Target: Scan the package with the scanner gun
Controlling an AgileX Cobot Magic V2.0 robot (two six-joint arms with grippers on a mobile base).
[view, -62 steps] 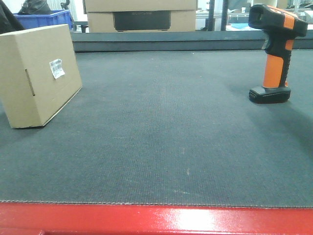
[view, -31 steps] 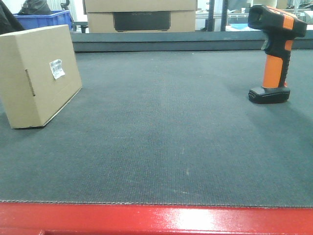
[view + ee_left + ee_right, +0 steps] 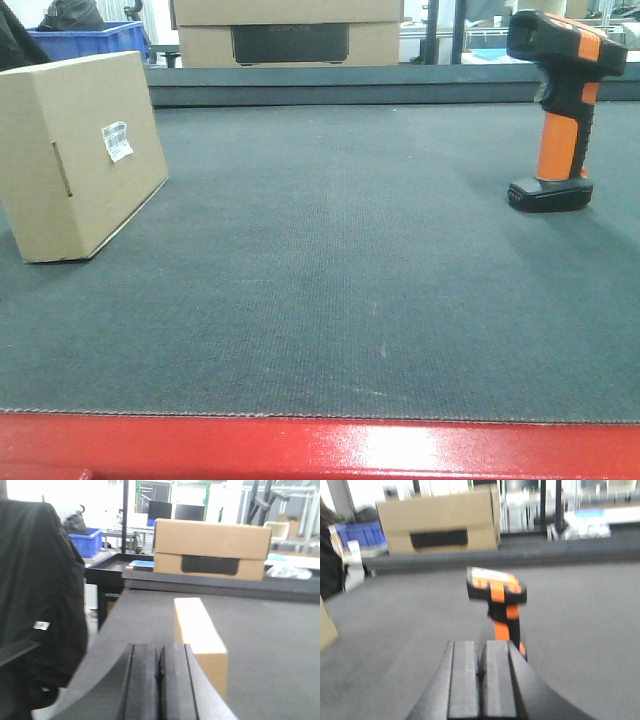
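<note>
The package [image 3: 80, 150], a tan cardboard box with a small white barcode label, stands at the left of the dark mat. The left wrist view shows the package [image 3: 200, 635] just ahead and to the right of my left gripper [image 3: 158, 652], which is shut with nothing in it. The scanner gun [image 3: 562, 105], black and orange, stands upright on its base at the far right. From the right wrist the scanner gun [image 3: 499, 605] stands just beyond my right gripper [image 3: 482, 652], also shut and empty. Neither gripper shows in the front view.
A larger cardboard box [image 3: 288, 32] with a dark panel sits behind the mat's raised back edge. A blue bin [image 3: 92, 40] is at the back left. A black garment [image 3: 35, 605] hangs off the table's left side. A red table edge [image 3: 320, 448] runs along the front.
</note>
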